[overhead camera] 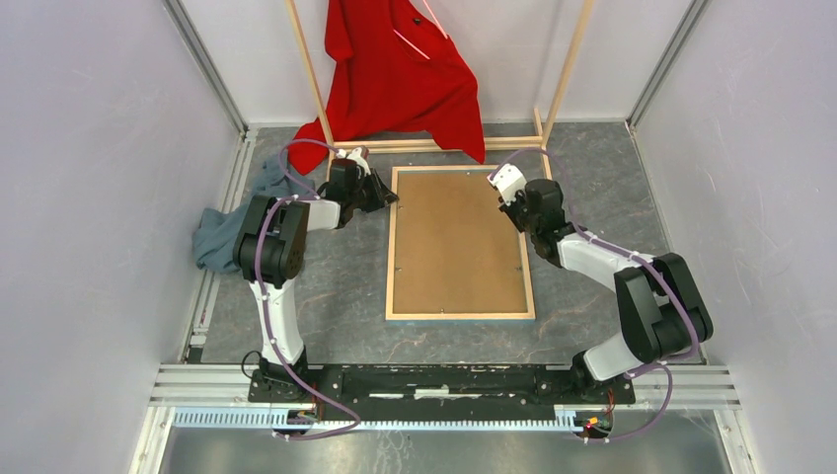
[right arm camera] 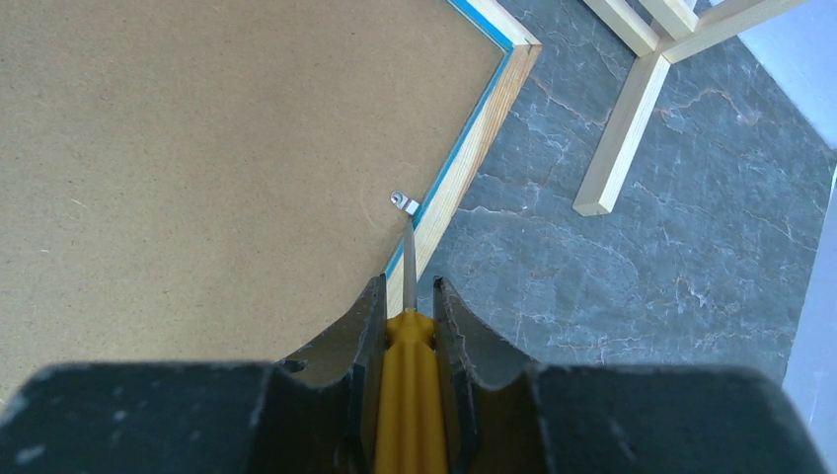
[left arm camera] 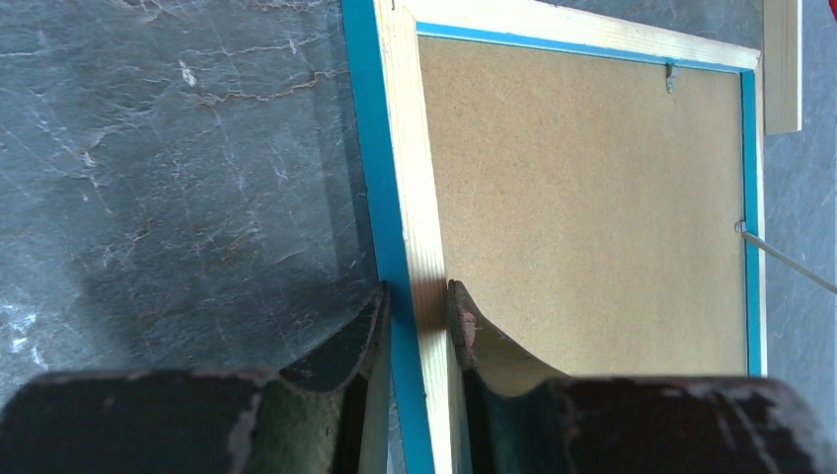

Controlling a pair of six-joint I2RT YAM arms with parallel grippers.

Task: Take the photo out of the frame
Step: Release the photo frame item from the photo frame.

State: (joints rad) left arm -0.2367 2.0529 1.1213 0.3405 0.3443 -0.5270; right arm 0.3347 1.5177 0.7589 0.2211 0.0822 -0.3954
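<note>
The frame [overhead camera: 391, 247] lies face down on the table, pale wood back and blue edge up, with the brown backing board [overhead camera: 456, 241] filling it. The photo is hidden under the board. My left gripper [overhead camera: 383, 196] is shut on the frame's left rail [left arm camera: 419, 247] near the far corner. My right gripper [overhead camera: 520, 209] is shut on a yellow-handled screwdriver [right arm camera: 407, 395]. Its thin shaft reaches a small metal clip [right arm camera: 402, 203] at the frame's right rail [right arm camera: 464, 178]. That shaft also shows in the left wrist view [left arm camera: 790, 261].
A tall wooden clothes rack [overhead camera: 439, 145] with a red garment [overhead camera: 405, 74] stands just behind the frame; its foot shows in the right wrist view [right arm camera: 617, 148]. A grey-blue cloth [overhead camera: 229, 229] lies at the left wall. Walls close in both sides.
</note>
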